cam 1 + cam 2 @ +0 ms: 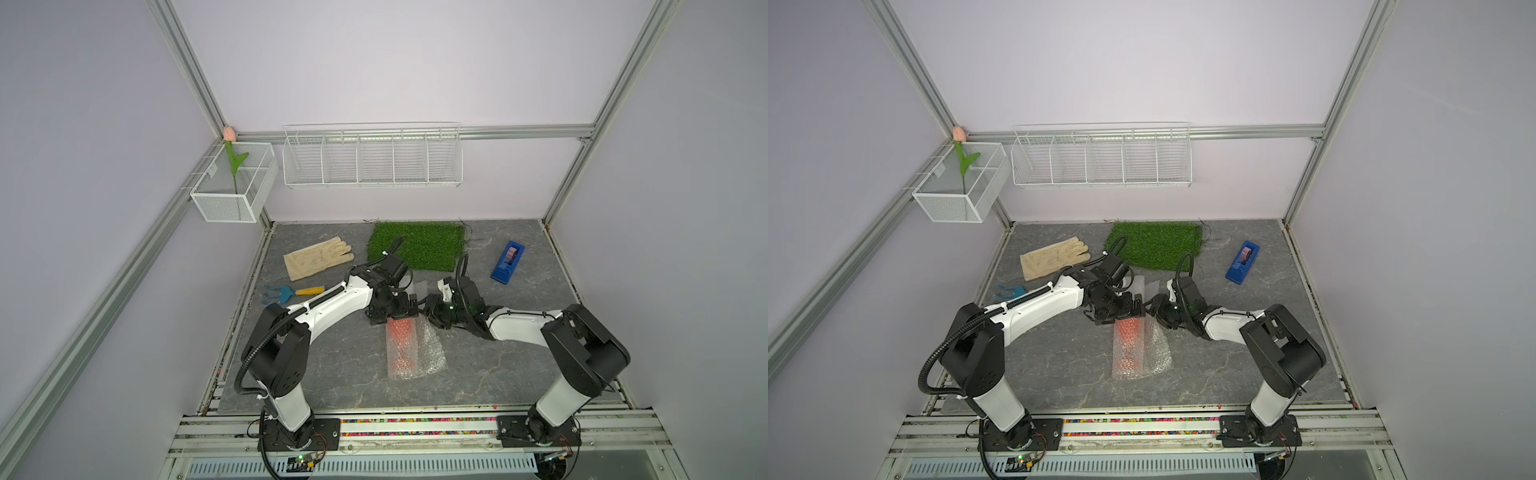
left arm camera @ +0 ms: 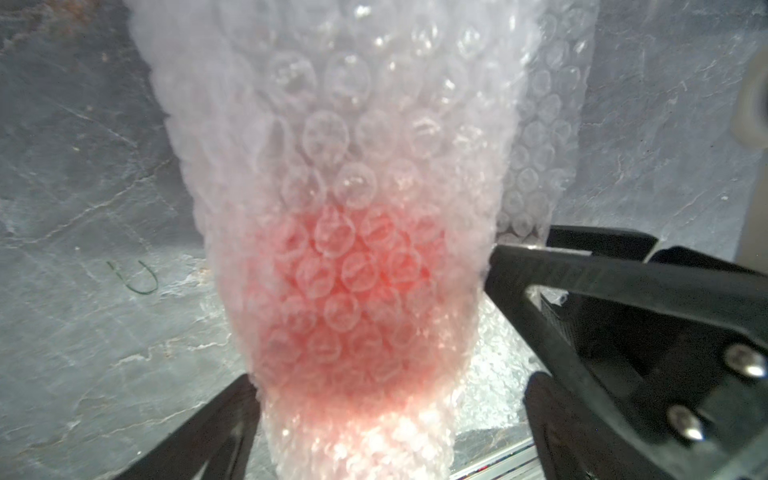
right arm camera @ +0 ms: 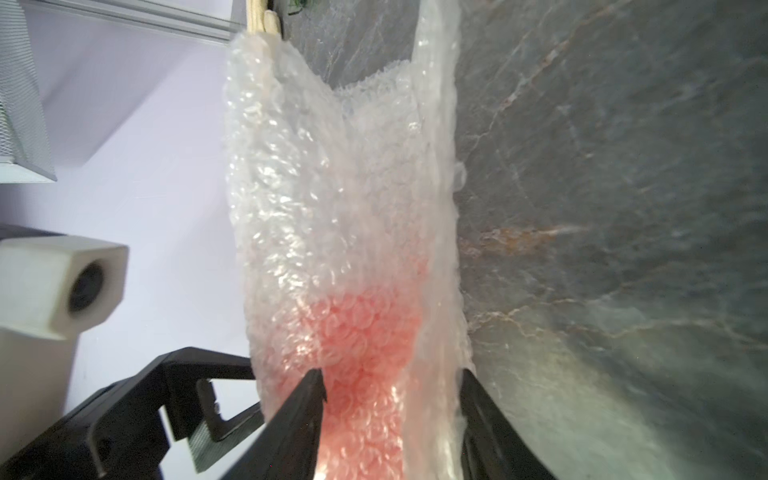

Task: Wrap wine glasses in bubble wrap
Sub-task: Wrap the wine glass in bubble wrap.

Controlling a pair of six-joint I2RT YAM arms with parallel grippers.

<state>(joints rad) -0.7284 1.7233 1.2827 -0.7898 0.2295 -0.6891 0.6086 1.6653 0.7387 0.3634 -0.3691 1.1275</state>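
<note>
In both top views we see the red goblet (image 1: 400, 345) lying on the gray table (image 1: 519, 365), rolled inside the bubble wrap (image 1: 424, 357), with the left claw (image 1: 392, 316) and right claw (image 1: 428, 312) at its far end. A white mesh box (image 1: 224, 205) on the wall holds a fake tulip (image 1: 235, 166), near a wire rack (image 1: 372, 166). The left wrist view shows the left claw (image 2: 370, 320) spread wide, only the left finger at the edge of the rolled wrap, and the right wrist view shows the right claw (image 3: 390, 374) half closed, pinching the wrap over the goblet.
</note>
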